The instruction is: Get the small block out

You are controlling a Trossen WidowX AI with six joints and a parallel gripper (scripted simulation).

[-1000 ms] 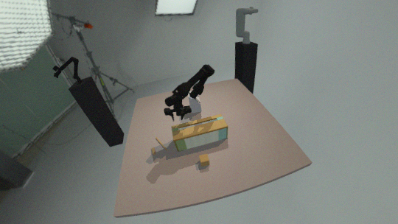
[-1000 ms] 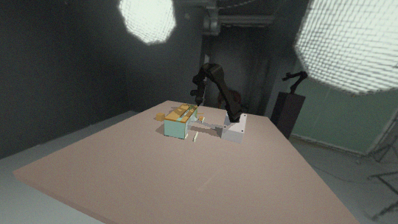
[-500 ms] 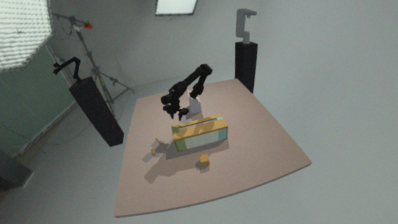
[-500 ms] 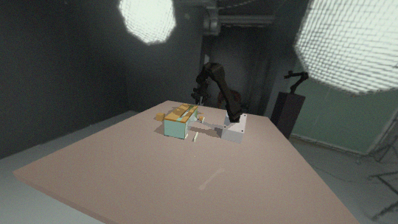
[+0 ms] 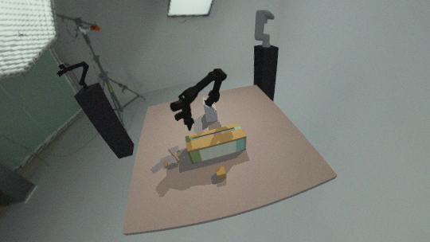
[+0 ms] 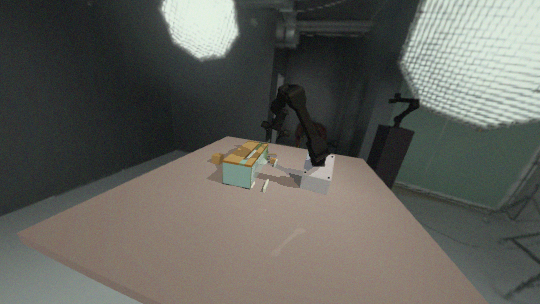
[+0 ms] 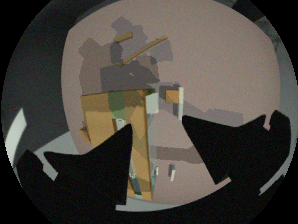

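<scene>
The box [image 5: 216,144] [image 6: 237,175] [image 7: 95,111] stands upright, with an orange top and green and teal end parts. A small orange block [image 6: 273,160] [image 7: 172,96] lies on the table just outside the box, near its green end, against a short white strip [image 7: 181,103]. The box hides it in the top view. My gripper [image 5: 189,128] [image 6: 268,141] [image 7: 157,123] is open and empty, pointing down above the table near the green end. In the wrist view the block shows beyond the fingertips. The shelf inside cannot be made out.
A larger orange cube [image 5: 220,173] [image 6: 217,158] stands on the side of the box away from the arm base [image 5: 210,113] [image 6: 315,181]. A thin stick [image 5: 173,155] [image 7: 143,51] and a small orange piece [image 5: 166,163] [image 7: 123,37] lie beyond the green end. Another white strip [image 6: 265,186] lies near the teal end.
</scene>
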